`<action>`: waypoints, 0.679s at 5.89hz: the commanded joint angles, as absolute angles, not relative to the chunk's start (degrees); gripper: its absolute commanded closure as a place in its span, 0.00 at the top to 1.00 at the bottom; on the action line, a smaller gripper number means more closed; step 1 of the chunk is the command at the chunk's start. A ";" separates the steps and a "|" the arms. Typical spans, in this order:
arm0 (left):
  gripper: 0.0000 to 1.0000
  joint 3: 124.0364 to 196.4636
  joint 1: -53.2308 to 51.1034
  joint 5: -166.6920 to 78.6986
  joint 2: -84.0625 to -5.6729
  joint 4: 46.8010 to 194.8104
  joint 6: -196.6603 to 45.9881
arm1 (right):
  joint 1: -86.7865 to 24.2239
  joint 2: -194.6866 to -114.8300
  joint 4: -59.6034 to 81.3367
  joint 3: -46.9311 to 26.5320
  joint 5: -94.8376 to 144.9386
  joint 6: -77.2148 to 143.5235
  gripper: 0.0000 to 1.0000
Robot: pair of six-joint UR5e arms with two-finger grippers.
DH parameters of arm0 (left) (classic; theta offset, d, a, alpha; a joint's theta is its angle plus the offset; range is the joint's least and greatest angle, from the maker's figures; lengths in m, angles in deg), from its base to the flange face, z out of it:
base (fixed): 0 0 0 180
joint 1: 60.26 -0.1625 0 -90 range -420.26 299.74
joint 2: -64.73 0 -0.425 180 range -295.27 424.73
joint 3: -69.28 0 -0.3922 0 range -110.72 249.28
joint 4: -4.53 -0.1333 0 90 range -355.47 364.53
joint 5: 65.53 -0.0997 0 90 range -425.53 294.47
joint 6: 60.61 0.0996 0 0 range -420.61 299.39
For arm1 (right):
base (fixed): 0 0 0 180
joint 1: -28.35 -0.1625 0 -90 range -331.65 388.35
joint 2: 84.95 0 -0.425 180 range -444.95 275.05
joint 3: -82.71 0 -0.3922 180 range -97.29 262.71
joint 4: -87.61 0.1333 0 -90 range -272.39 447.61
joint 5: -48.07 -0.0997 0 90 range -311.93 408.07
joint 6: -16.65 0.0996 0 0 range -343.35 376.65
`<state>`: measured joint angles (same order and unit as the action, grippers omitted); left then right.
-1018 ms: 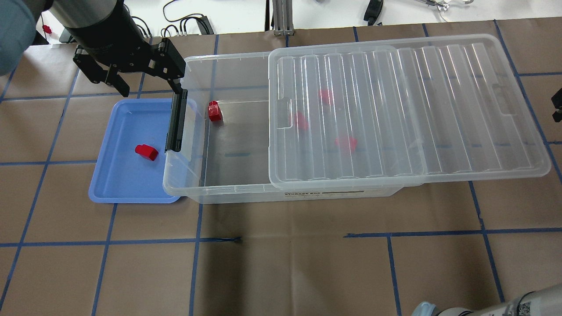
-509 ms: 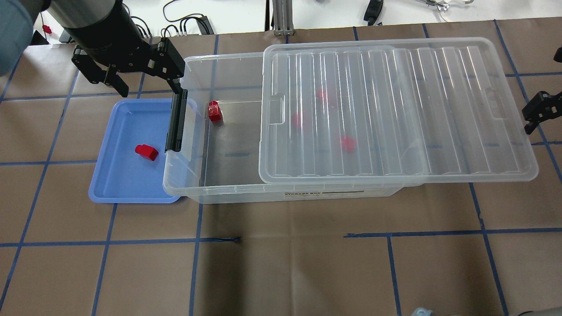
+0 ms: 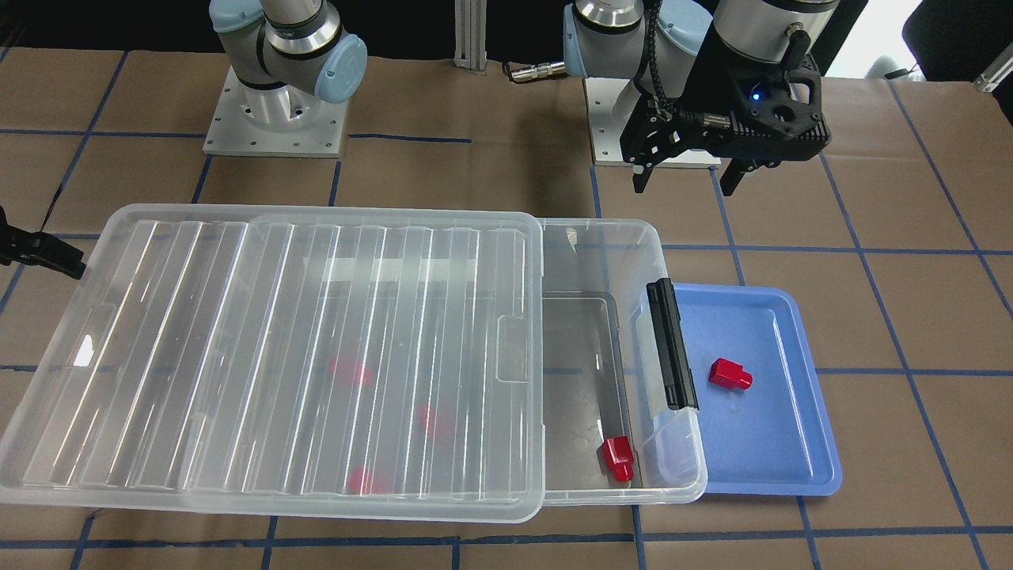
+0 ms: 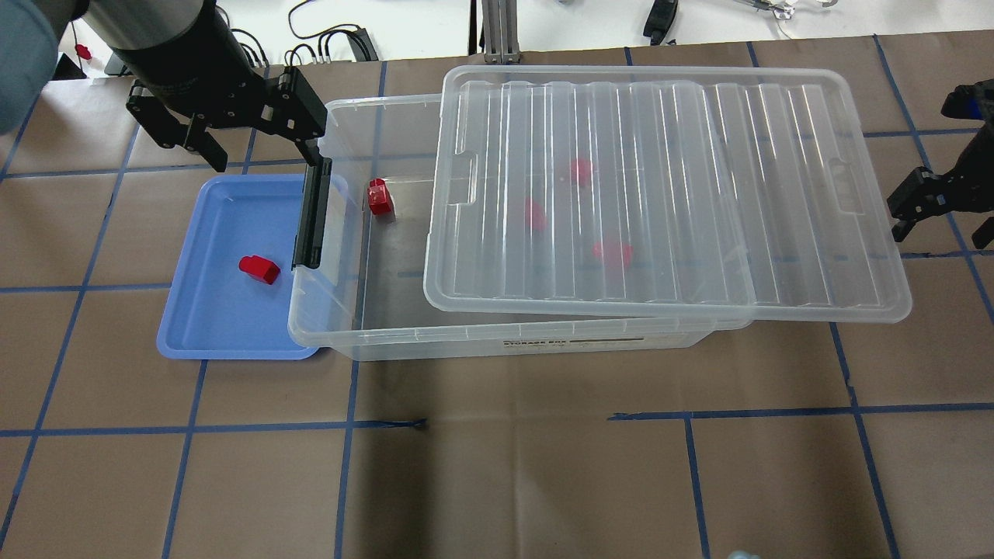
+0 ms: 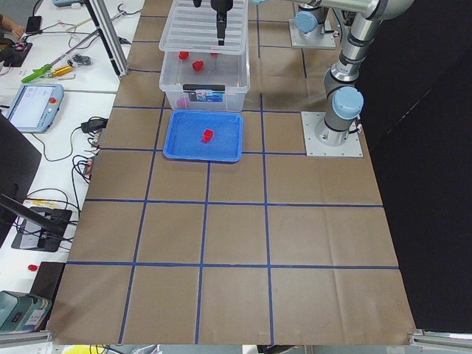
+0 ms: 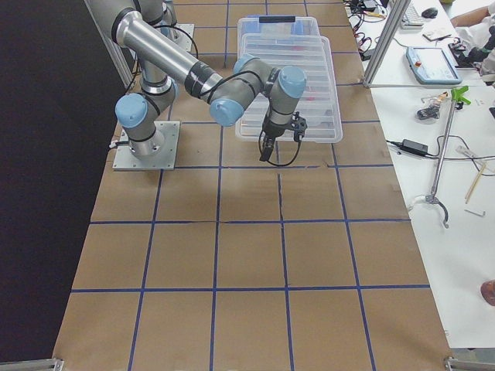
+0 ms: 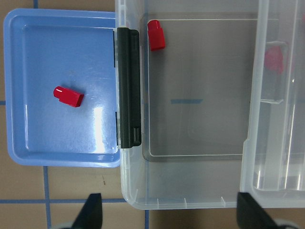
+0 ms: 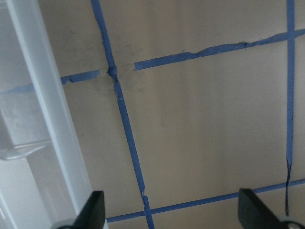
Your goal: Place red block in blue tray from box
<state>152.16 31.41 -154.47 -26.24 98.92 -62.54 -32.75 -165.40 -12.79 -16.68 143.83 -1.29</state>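
Note:
One red block (image 4: 258, 269) lies in the blue tray (image 4: 203, 330), left of the box (image 4: 404, 330); it also shows in the left wrist view (image 7: 68, 96). A second red block (image 4: 379, 196) sits in the box's uncovered left end, near the black clip bar (image 4: 312, 213). Three more red blocks (image 4: 611, 253) show blurred under the ribbed lid (image 4: 699, 140), which lies askew over most of the box. My left gripper (image 4: 264, 155) hangs open and empty above the tray's far edge. My right gripper (image 4: 943, 233) is open, with one finger at the lid's right end.
The table is brown paper with a blue tape grid (image 4: 769, 415). Cables (image 4: 326, 43) and a metal post (image 4: 497, 31) lie beyond the far edge. Both arm bases (image 3: 273, 119) stand on the robot's side. A bench with tools runs along the table's far side.
The lid has slid left over the box and turned slightly, covering more of the opening. My right gripper has come in from the right edge behind it. My left gripper has stayed put.

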 commanded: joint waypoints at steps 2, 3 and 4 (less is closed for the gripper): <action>0.99 152.16 31.41 -154.48 -26.24 99.01 -62.54 | -37.02 -165.46 -13.02 -16.87 143.35 1.61 1.00; 0.99 152.16 31.41 -154.48 -26.24 98.92 -62.54 | -38.95 -165.46 -13.11 -16.87 143.00 2.41 1.00; 0.99 152.16 31.41 -154.48 -26.24 99.01 -62.54 | -40.45 -165.46 -13.11 -16.96 140.99 4.76 1.00</action>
